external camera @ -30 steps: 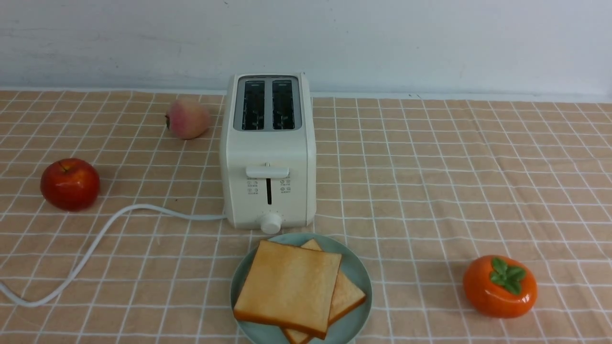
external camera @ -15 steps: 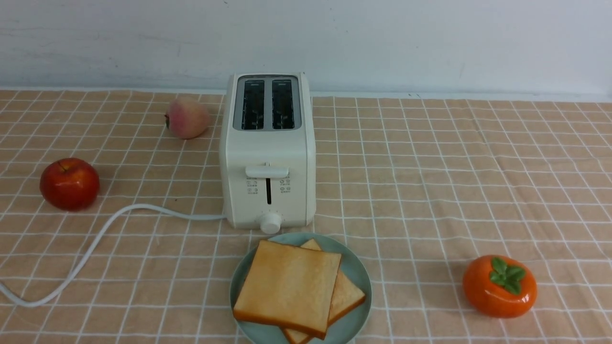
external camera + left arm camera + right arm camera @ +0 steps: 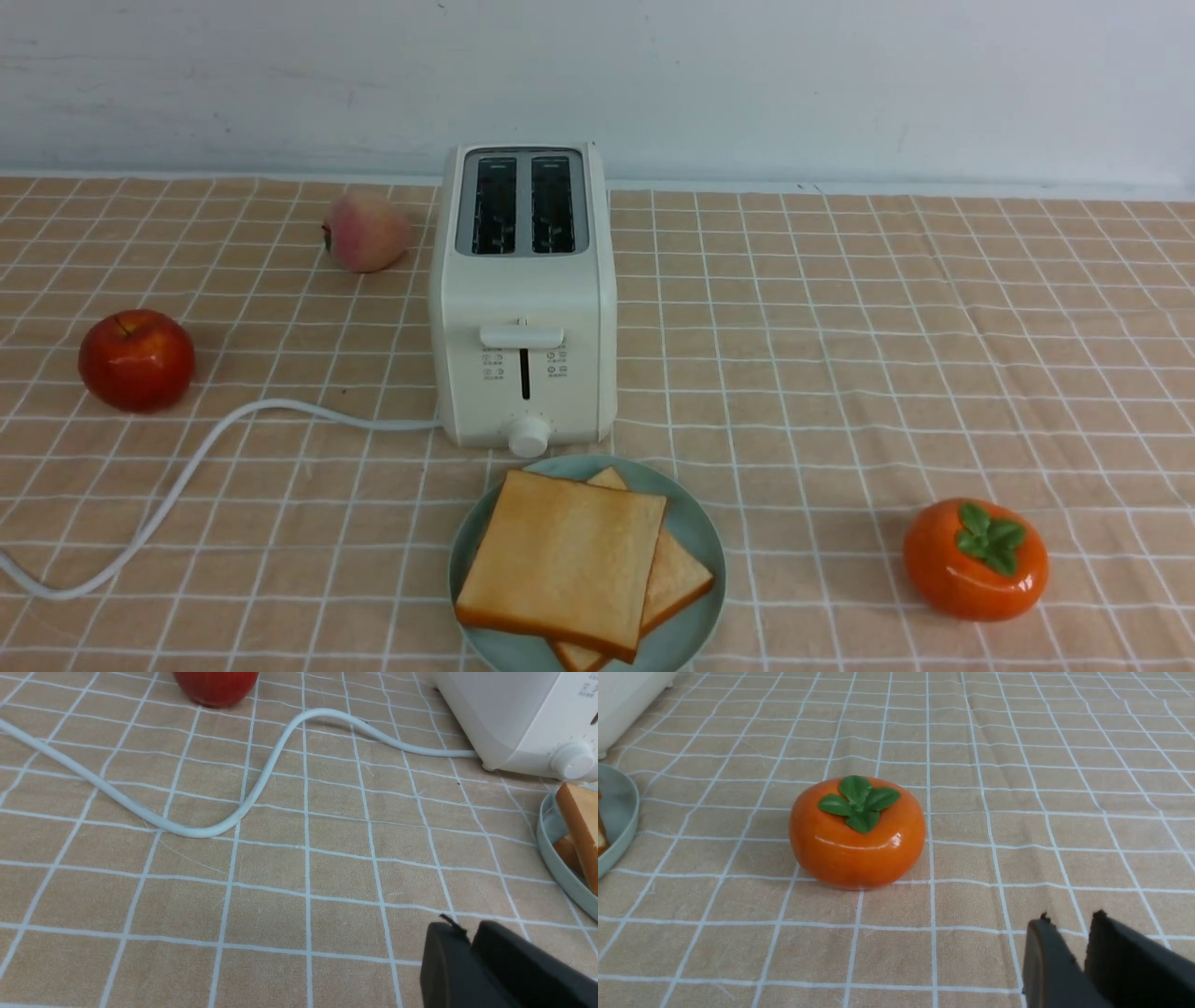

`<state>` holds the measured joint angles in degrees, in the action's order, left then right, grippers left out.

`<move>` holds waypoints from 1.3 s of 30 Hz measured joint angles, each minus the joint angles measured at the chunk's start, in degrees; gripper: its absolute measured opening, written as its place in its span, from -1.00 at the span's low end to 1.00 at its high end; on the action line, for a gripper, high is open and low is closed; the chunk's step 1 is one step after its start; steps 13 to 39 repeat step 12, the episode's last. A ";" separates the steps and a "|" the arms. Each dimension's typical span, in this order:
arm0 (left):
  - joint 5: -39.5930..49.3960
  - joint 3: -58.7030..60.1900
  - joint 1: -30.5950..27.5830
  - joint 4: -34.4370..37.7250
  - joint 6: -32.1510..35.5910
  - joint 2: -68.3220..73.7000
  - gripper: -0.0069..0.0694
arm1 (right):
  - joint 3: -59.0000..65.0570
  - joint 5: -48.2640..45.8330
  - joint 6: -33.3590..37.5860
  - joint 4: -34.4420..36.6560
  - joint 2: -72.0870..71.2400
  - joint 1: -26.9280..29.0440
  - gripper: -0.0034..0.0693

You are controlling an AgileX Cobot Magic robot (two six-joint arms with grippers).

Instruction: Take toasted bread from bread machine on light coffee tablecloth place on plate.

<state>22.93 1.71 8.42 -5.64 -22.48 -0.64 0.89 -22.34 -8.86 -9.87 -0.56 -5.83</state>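
Observation:
The cream-white bread machine (image 3: 523,299) stands on the checked tablecloth (image 3: 840,373), and both its top slots look empty. In front of it, the blue-green plate (image 3: 702,523) holds two slices of toasted bread, one (image 3: 560,560) lying across the other (image 3: 680,581). Neither arm shows in the front view. My left gripper (image 3: 467,928) hovers low over bare cloth to the plate's (image 3: 551,844) left, jaws together and empty. My right gripper (image 3: 1071,921) hovers over cloth near the orange persimmon (image 3: 857,835), a narrow gap between its jaws, holding nothing.
A white cord (image 3: 187,476) snakes from the toaster to the left front edge. A red apple (image 3: 136,359) sits at the left and a peach (image 3: 366,231) behind it beside the toaster. The persimmon (image 3: 976,558) sits at the front right.

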 joint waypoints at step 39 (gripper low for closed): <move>0.00 0.00 0.00 0.00 0.00 0.00 -0.63 | 0.00 0.00 0.00 0.00 0.00 0.00 -0.46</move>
